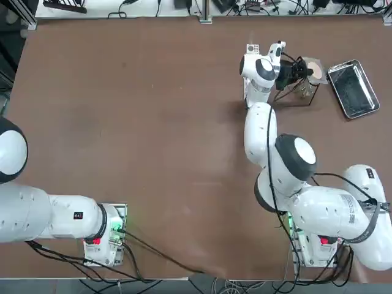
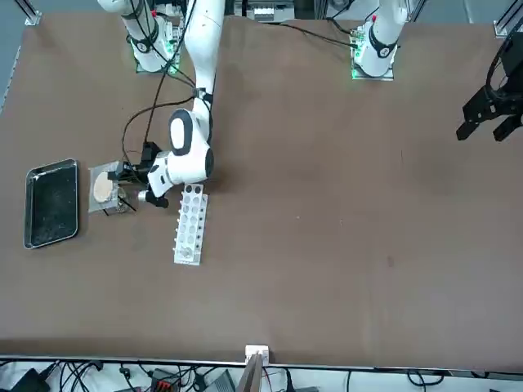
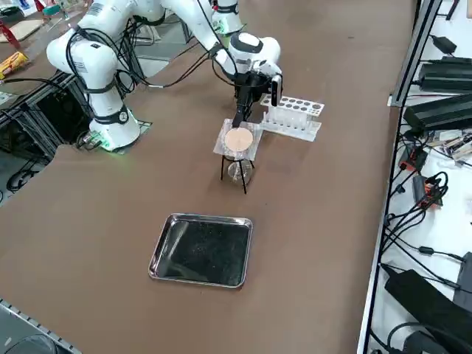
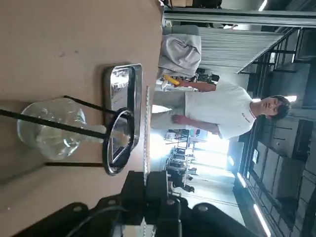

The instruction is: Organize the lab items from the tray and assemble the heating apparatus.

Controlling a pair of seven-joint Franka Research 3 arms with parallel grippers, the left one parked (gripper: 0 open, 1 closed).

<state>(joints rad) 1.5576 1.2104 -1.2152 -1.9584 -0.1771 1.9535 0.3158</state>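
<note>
Gripping the gauze mat (image 3: 238, 139) by its upper edge, right gripper (image 3: 241, 118) has fingers pinched shut; mat is held flat just above tripod (image 3: 234, 171), burner (image 3: 238, 172) beneath, mid-frame.

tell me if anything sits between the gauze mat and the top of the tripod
Nothing visible does. The gauze mat is still held just above the tripod ring, over the glass burner. The right gripper is shut on the mat's edge at the side toward the test tube rack. The tray lies apart.

white arm (image 1: 288, 165), black gripper (image 1: 298, 69)
</note>
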